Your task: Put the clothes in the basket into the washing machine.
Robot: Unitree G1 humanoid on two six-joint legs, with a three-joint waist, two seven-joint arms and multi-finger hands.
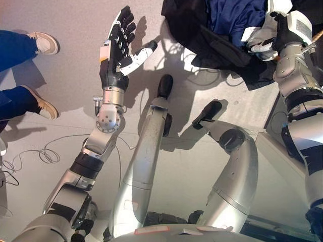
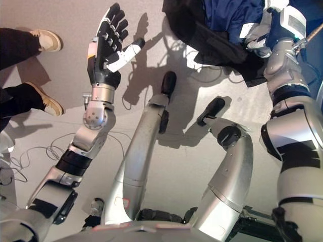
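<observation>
A pile of clothes lies at the top right: a dark blue garment (image 1: 229, 15) on top of black cloth (image 1: 202, 43). My right hand (image 1: 265, 35) reaches into the pile, its white-tipped fingers open against the blue garment (image 2: 227, 15). My left hand (image 1: 118, 43) is held up over the grey floor at the upper left, well away from the clothes. Its fingers are straight and spread, the thumb sticks out to the right, and it holds nothing. No basket rim or washing machine shows clearly in either view.
A person stands at the left edge; two legs with tan shoes (image 1: 44, 43) (image 1: 41, 105) are near my left arm. A pale flat-topped object (image 1: 275, 161) sits at the lower right by my right arm. Grey floor (image 1: 60, 20) surrounds the left hand.
</observation>
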